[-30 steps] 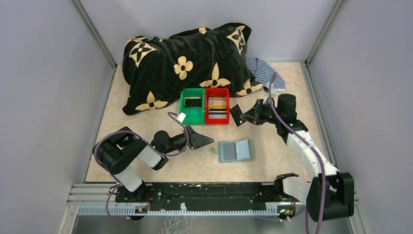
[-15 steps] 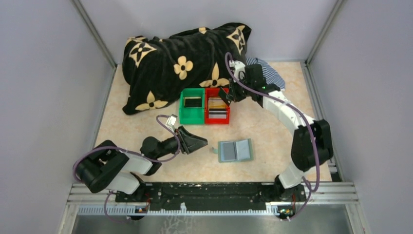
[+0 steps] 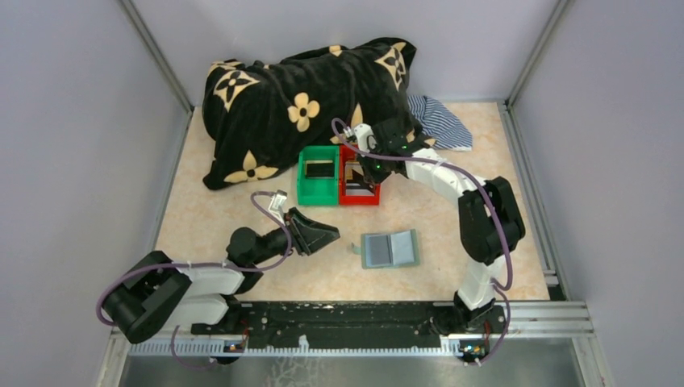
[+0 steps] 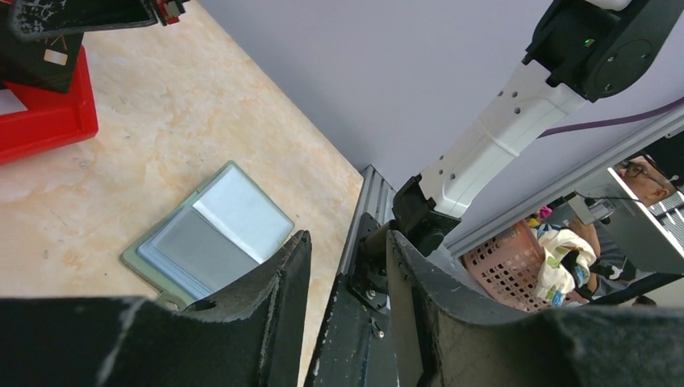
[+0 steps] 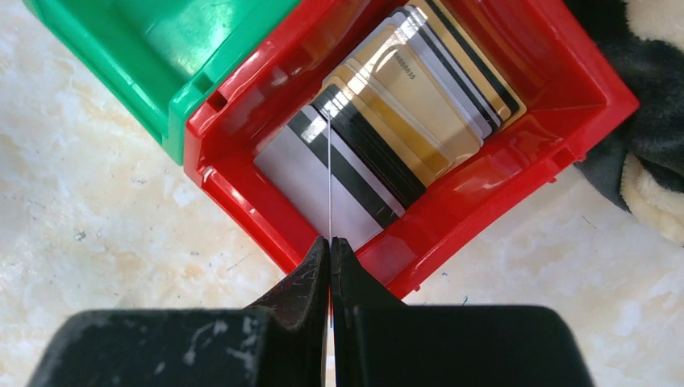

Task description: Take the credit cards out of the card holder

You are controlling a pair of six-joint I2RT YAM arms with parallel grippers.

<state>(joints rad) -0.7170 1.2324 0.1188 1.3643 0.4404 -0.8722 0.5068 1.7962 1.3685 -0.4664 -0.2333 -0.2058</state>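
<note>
We see the right pincer (image 5: 330,246) in matt, grainy black plastic, nipping a card (image 5: 329,177) edge-on, finish unclear. Just beyond it, a glossy red plastic bin (image 5: 500,185) holds smooth, shiny credit cards (image 5: 403,105); beneath it the table (image 5: 97,218) is smooth marbled beige; to its right lies plush cloth (image 5: 637,177).

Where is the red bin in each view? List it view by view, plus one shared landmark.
Top external: red bin, centre, right of the green bin.
Left wrist: top-left corner, cut off.
Right wrist: centre, beyond the right gripper, which pinches a credit card edge-on.
Shared landmark: the green bin, beside it in top external and right wrist; absent from left wrist.
</note>
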